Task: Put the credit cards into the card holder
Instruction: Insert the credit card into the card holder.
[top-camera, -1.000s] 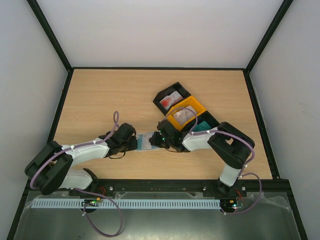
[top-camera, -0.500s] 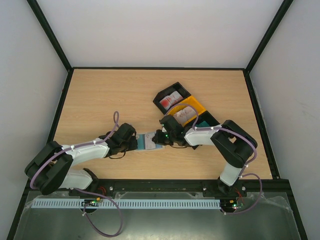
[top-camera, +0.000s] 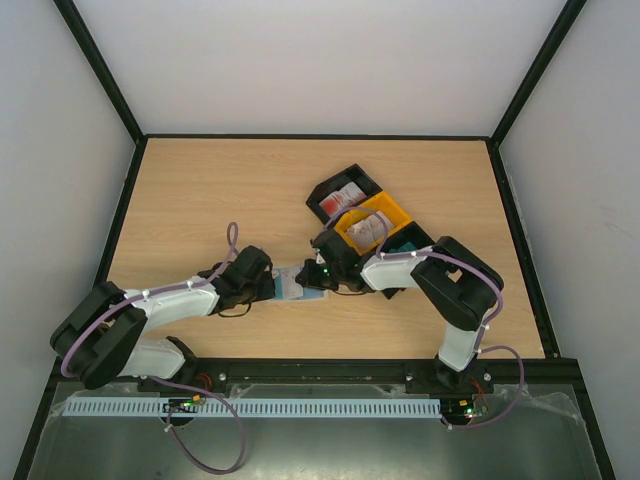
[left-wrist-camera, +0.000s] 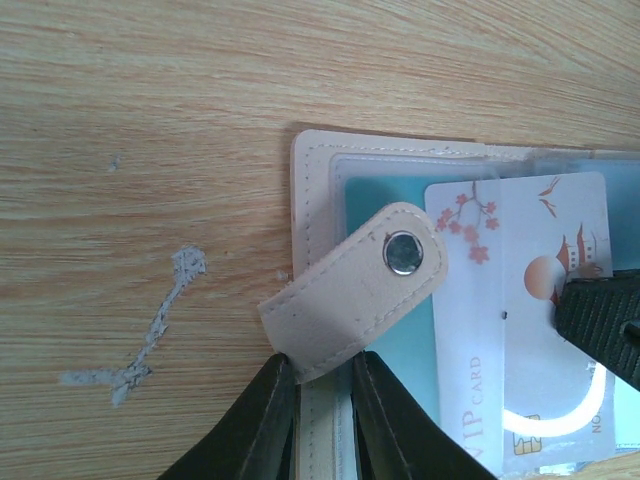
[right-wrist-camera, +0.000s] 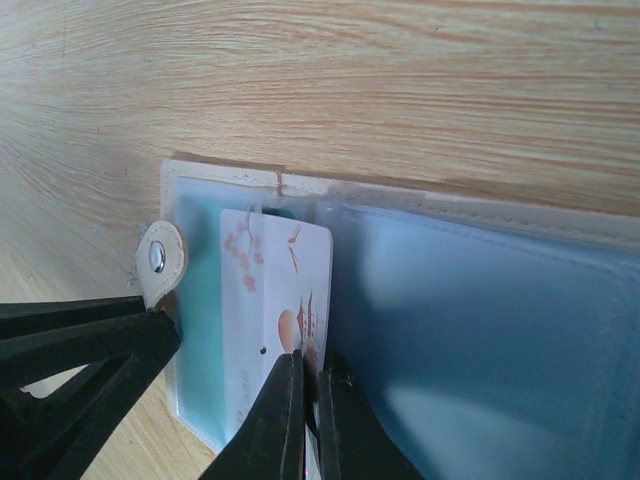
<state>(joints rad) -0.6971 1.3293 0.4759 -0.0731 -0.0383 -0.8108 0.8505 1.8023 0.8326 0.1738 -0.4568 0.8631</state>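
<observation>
The flat beige folding card holder (left-wrist-camera: 315, 200) lies open on the wooden table (left-wrist-camera: 150, 120), its edge pinched by the left gripper (left-wrist-camera: 318, 390). The right gripper (right-wrist-camera: 310, 370) clenches a white blossom-printed plastic card (right-wrist-camera: 262, 270) lying upon its pocket.

Pale wood counter (top-camera: 210, 200)
The open card holder (top-camera: 291, 282) lies flat near its front edge; black and orange bins (top-camera: 392, 208) sit just behind.
</observation>
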